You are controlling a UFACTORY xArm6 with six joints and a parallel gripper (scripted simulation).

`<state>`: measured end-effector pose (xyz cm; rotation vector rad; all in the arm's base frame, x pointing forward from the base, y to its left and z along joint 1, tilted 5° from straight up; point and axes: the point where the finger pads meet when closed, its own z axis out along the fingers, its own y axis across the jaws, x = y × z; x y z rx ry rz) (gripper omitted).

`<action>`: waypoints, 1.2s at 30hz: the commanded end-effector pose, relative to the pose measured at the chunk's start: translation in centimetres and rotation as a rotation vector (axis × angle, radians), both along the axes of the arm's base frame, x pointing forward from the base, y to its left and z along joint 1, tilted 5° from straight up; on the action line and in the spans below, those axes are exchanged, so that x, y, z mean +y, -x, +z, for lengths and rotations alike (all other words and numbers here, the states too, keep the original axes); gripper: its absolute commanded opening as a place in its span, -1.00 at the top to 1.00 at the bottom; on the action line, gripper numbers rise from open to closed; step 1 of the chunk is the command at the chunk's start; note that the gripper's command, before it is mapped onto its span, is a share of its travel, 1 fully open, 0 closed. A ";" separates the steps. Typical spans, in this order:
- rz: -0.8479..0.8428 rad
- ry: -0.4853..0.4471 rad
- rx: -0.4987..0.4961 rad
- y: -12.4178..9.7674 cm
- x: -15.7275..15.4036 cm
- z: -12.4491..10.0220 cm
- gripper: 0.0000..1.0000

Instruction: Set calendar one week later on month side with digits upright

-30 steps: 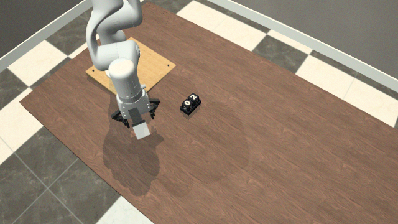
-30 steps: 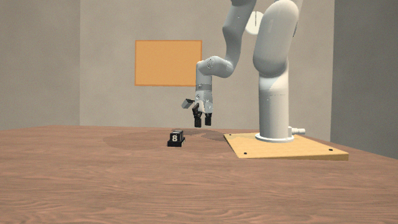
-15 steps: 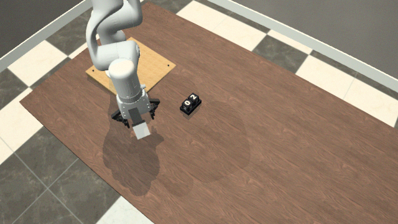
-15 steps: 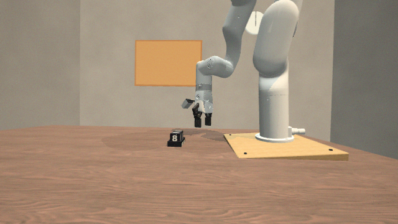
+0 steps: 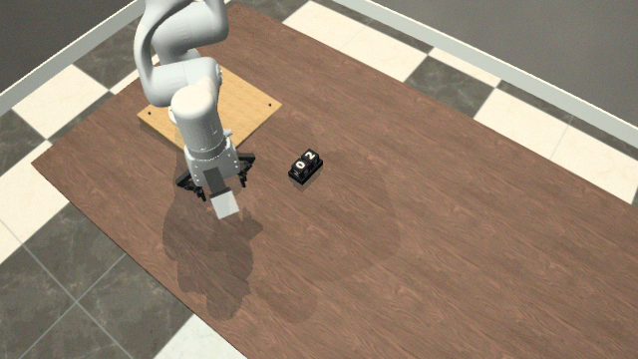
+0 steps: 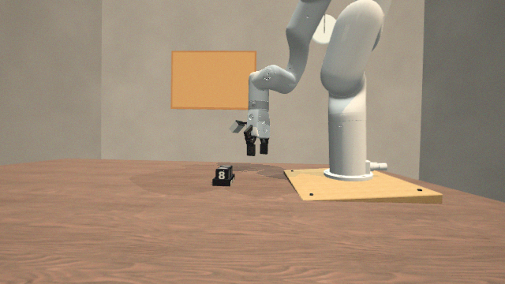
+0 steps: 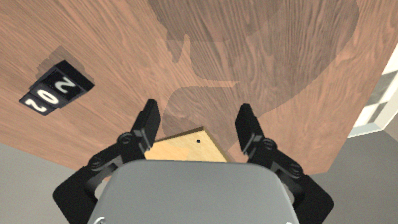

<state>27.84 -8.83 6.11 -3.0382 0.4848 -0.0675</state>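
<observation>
Tool [image 5: 224,190] [image 6: 257,150] [image 7: 198,111] wide open, pointing down above the table [image 5: 349,214] [image 6: 197,233] [image 7: 210,65], well apart from the cubes [image 5: 305,160] [image 6: 223,173] [image 7: 56,91].

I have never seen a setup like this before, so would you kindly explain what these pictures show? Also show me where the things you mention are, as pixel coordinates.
The machine is a single jointed robot arm [image 5: 196,107] [image 6: 347,51], mounted on a light wooden board [image 5: 254,102] [image 6: 367,189] [image 7: 182,145]. At its end is a two-fingered pincer [image 5: 224,190] [image 6: 257,151] [image 7: 198,111], open and holding nothing. The top view looks down from above; the exterior view looks across the brown table [image 5: 449,224] [image 6: 197,237] [image 7: 115,30] from low down. The wrist view looks out past the fingers. Beyond the pincer's reach for now, a small black calendar [image 5: 305,167] [image 6: 223,176] [image 7: 57,87] stands on the table: two cubes side by side in a tray, with white digits.
</observation>
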 end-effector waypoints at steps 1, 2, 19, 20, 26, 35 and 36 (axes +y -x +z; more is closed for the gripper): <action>0.000 0.001 -0.003 0.1 -0.1 2.4 -1.00; 0.000 0.001 -0.003 0.1 -0.2 2.8 -1.00; 0.000 0.001 -0.003 0.2 -0.2 4.1 -1.00; 0.000 0.001 -0.003 0.2 -0.2 4.1 -1.00; 0.018 0.002 -0.003 0.1 -0.1 4.2 -1.00; 0.334 0.020 -0.019 -1.5 2.7 4.6 -1.00; 0.336 0.020 -0.019 -1.5 2.7 4.6 -1.00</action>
